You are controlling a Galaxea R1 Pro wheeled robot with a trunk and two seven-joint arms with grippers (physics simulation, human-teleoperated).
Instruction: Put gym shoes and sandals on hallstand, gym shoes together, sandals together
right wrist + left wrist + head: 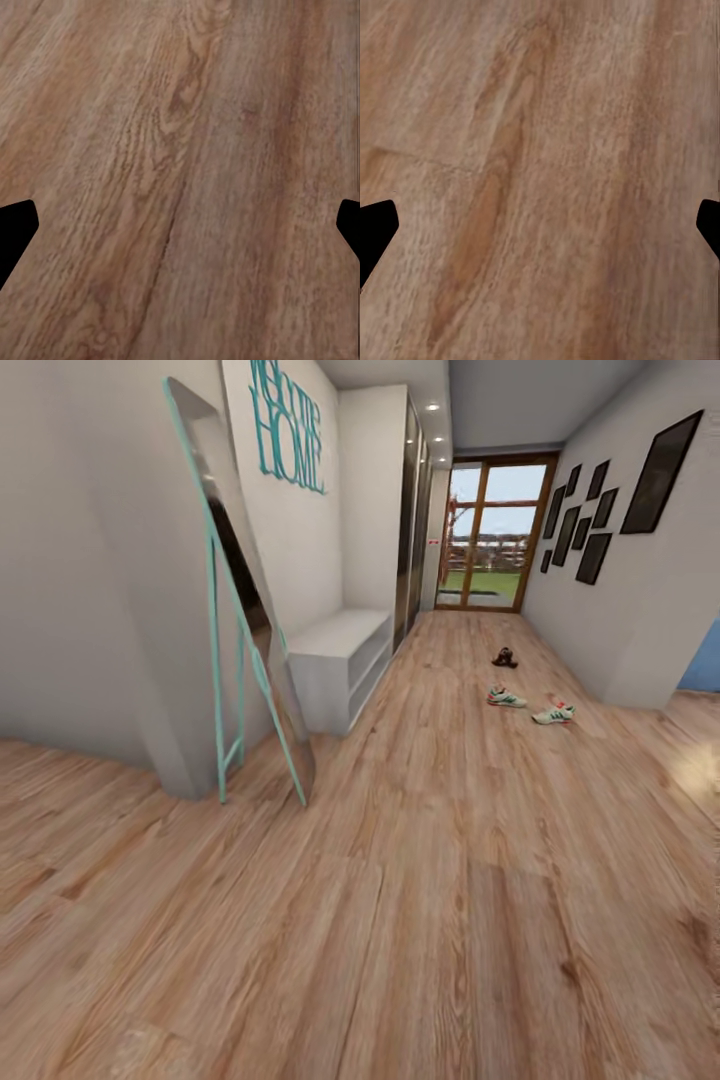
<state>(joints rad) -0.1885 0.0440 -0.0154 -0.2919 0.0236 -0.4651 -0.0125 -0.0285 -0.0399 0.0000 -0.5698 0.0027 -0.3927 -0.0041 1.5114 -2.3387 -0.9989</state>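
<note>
Light brown wood-grain plank floor (420, 880) fills the corridor; pale grey-white hallstand (338, 650) stands at frame left-centre. Cream-white, green-striped gym shoes (530, 706) and dark brown sandals (504, 657) lie right of centre, on the floor. Left gripper (540, 225) and right gripper (180, 225): jaws spread wide over bare planks, holding nothing.

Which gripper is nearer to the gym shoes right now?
Right, likely, by a small margin. The gym shoes lie far ahead, right of centre in the head view. The left gripper and right gripper both face corridor floor, well short of them.

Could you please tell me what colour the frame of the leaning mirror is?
Turquoise, clearest in the head view: mirror frame.
</note>
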